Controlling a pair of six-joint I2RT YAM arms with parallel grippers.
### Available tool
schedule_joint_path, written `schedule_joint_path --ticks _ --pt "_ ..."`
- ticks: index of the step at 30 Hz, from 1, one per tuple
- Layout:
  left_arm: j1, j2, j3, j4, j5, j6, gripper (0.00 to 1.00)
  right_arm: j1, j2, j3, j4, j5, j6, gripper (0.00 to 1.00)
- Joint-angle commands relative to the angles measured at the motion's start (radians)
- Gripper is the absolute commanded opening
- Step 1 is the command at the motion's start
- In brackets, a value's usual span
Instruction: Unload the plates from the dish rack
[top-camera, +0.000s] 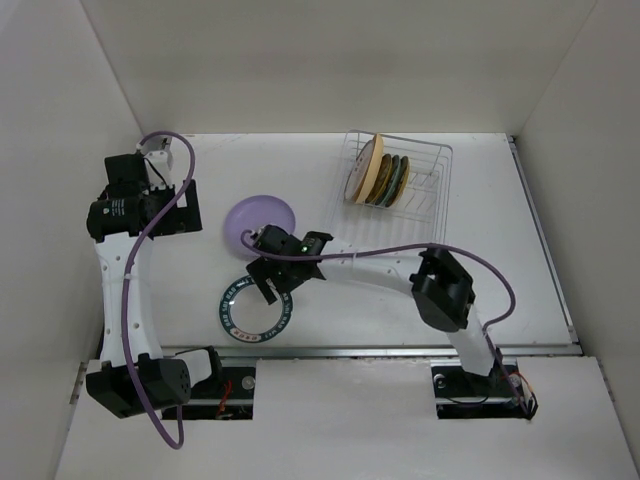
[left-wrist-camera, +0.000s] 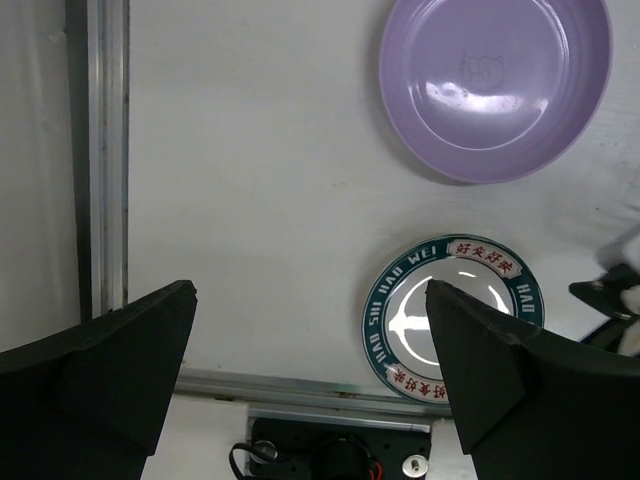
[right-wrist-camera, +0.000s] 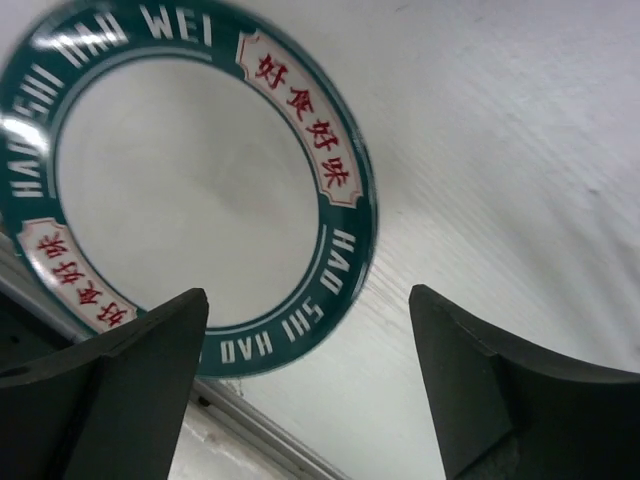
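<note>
**Clearing the set-down plate without snagging it**

The right tool (top-camera: 265, 290) hangs low over the teal-rimmed plate (top-camera: 245, 318), its fingers spread wide with nothing between them. That plate lies flat on the bench (top-camera: 480, 280), close to the near edge rail. The lavender plate (top-camera: 258, 220) lies flat just beyond it. About 4 plates (top-camera: 378, 172) stand on edge, packed together, at the left end of the rack (top-camera: 435, 190). The left tool (left-wrist-camera: 310, 290) is also wide open and empty, well off to the left.

The nearest risk, as I judge it, is a fingertip catching the teal rim if the right tool pulls sideways rather than straight up. That would skate the plate towards the rail or into the lavender one.

The second risk sits in the rack. The standing plates touch each other, so a grip on 1 may drag its neighbour out or knock the row over. The wire rack looks light, and a tilted pull could shift or lift it.
</note>
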Motion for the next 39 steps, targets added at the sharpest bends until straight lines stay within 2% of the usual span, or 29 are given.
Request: schedule_joint_path --ticks 1,7,10,11,13,15,18,23,25,26,27,30,33,34,35,38,39 --pt "0.006 -0.01 -0.001 -0.007 0.049 0.014 0.99 -0.008 -0.203 0.008 0.009 0.152 0.057 0.88" --pt "0.006 0.024 0.02 -0.018 0.118 0.048 0.99 -0.129 -0.516 -0.092 -0.066 0.315 0.209 0.93" --pt "0.006 0.034 0.041 -0.027 0.129 0.069 0.99 -0.296 -0.65 -0.208 -0.155 0.433 0.268 0.96" --pt "0.006 0.044 0.055 -0.027 0.129 0.07 0.99 -0.409 -0.682 -0.245 -0.166 0.434 0.268 0.96" --pt "0.006 0.044 0.064 -0.027 0.14 0.089 0.99 -0.528 -0.754 -0.36 -0.166 0.415 0.268 0.96" --pt "-0.003 0.054 0.075 -0.036 0.149 0.099 0.99 -0.673 -0.767 -0.443 -0.157 0.415 0.259 0.98" --pt "-0.003 0.065 0.075 -0.036 0.149 0.099 0.99 -0.783 -0.738 -0.483 -0.114 0.415 0.233 0.98" --pt "-0.013 0.074 0.066 -0.036 0.149 0.108 0.99 -0.877 -0.569 -0.483 -0.055 0.415 0.204 0.99" --pt "-0.013 0.074 0.066 -0.036 0.149 0.108 0.99 -0.906 -0.518 -0.473 -0.046 0.415 0.158 0.93" --pt "-0.013 0.074 0.066 -0.036 0.149 0.108 0.99 -0.915 -0.474 -0.463 -0.025 0.415 0.141 0.87" --pt "-0.013 0.074 0.066 -0.036 0.149 0.108 0.99 -0.915 -0.458 -0.463 -0.011 0.424 0.106 0.76" --pt "-0.013 0.084 0.066 -0.036 0.158 0.108 0.99 -0.927 -0.438 -0.463 0.076 0.455 0.042 0.61" --pt "-0.013 0.093 0.066 -0.036 0.158 0.108 0.99 -0.927 -0.438 -0.463 0.19 0.492 -0.076 0.39" --pt "-0.013 0.102 0.066 -0.036 0.158 0.108 0.99 -0.927 -0.429 -0.463 0.222 0.492 -0.156 0.35" --pt "-0.013 0.102 0.066 -0.036 0.158 0.108 0.99 -0.927 -0.429 -0.463 0.25 0.492 -0.196 0.25" --pt "-0.013 0.111 0.066 -0.036 0.158 0.117 0.99 -0.927 -0.392 -0.451 0.325 0.475 -0.314 0.11" --pt "-0.013 0.111 0.066 -0.036 0.158 0.117 0.99 -0.927 -0.382 -0.437 0.334 0.492 -0.331 0.09"
